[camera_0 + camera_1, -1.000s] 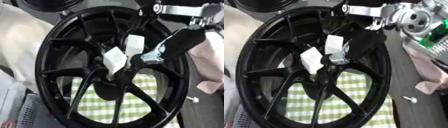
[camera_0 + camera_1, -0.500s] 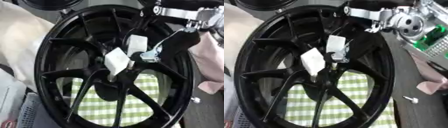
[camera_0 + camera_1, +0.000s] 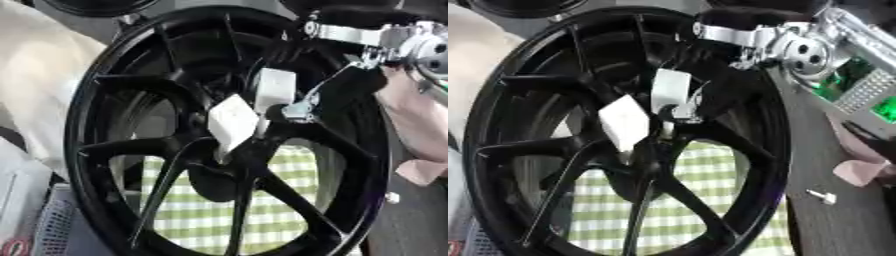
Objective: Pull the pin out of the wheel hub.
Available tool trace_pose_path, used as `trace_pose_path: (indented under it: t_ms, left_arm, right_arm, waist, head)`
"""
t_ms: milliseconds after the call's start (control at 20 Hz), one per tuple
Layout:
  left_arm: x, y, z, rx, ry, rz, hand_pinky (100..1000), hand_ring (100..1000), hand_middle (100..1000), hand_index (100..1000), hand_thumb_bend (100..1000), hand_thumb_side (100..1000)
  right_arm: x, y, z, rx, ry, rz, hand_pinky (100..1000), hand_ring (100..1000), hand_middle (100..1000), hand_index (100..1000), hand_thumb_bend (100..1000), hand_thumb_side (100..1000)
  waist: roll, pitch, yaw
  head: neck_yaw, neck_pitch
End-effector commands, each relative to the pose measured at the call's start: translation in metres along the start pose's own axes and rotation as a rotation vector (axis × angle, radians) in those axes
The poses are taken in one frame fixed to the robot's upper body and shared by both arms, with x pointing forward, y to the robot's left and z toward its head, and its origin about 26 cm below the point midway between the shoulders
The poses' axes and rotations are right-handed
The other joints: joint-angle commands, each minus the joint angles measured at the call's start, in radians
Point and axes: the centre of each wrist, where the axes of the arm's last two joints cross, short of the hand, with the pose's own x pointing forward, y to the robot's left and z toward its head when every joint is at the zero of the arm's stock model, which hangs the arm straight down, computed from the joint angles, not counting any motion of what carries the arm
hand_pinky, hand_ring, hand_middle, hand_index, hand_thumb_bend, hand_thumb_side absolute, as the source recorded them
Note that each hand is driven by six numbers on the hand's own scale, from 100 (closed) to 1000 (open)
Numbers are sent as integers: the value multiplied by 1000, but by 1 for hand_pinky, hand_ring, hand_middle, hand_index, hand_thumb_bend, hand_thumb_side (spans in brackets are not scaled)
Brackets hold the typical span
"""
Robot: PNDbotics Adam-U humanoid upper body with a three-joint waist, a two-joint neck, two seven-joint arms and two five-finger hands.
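Observation:
A black spoked wheel hub (image 3: pixel 131 150) stands tilted and fills most of both views. My right hand (image 3: pixel 289 107) comes in from the upper right over the rim, and the white heads of two pins are at the hub's centre. Under one head a thin pale shaft (image 3: pixel 667 131) shows at the centre bore, and my fingers are open near it. How deep the pin sits in the bore is hidden by the hand. My left hand is in neither view.
A green-and-white checked cloth (image 3: pixel 210 215) lies behind the spokes. A small white bolt (image 3: pixel 822 196) and a pink object (image 3: pixel 855 172) lie on the dark table to the right. A white cloth (image 3: pixel 35 90) is at the left, a grey basket (image 3: pixel 52 230) at the lower left.
My right forearm and wrist have moved down and a little to the side. The white pin heads stay at the hub's centre.

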Motion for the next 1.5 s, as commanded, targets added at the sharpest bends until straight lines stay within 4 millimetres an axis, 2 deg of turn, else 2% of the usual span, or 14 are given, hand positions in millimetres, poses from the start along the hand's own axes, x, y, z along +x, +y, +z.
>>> trace_pose_path:
  t_ms: [50,500,950,1050,1300,1350,1500]
  left_arm:
    - [10,2,-3,-1,-38,-2,683,657,601,706,862,486]
    - [9,2,-4,0,-34,-1,684,658,602,706,859,487]
    - [8,3,-3,1,-30,-6,686,659,603,707,854,488]
    - [8,3,-3,0,-30,-7,686,660,604,707,852,488]
    - [9,3,-3,0,-31,-7,686,660,604,707,853,488]
    - [9,3,-3,-1,-31,-6,687,660,604,706,849,490]
    - [8,3,-3,-3,-29,-7,687,660,604,707,848,491]
  right_arm:
    - [-8,-6,0,-17,20,11,851,785,724,803,487,365]
    - [-8,-5,-4,-16,-10,-11,848,766,646,749,466,338]
    - [8,-9,9,-23,-72,-26,847,760,655,757,504,359]
    - [9,-11,10,-24,-74,-23,848,761,666,766,539,368]
    - [10,-12,12,-28,-74,-20,848,761,667,767,543,369]
    - [9,-11,12,-28,-68,-20,840,747,641,748,483,314]
    - [6,-10,10,-26,-56,-23,838,739,620,734,436,273]
  waist:
    - [5,-16,3]
    - [6,-14,6]
    - [5,-21,2]
    - [5,-23,0]
    - [5,-24,0]
    - [6,-25,0]
    - [6,-26,0]
  head:
    - [-4,-16]
    - [-5,-14]
    - [3,-8]
    - [4,-8]
    - [6,-8]
    - [7,-11]
    - [6,-13]
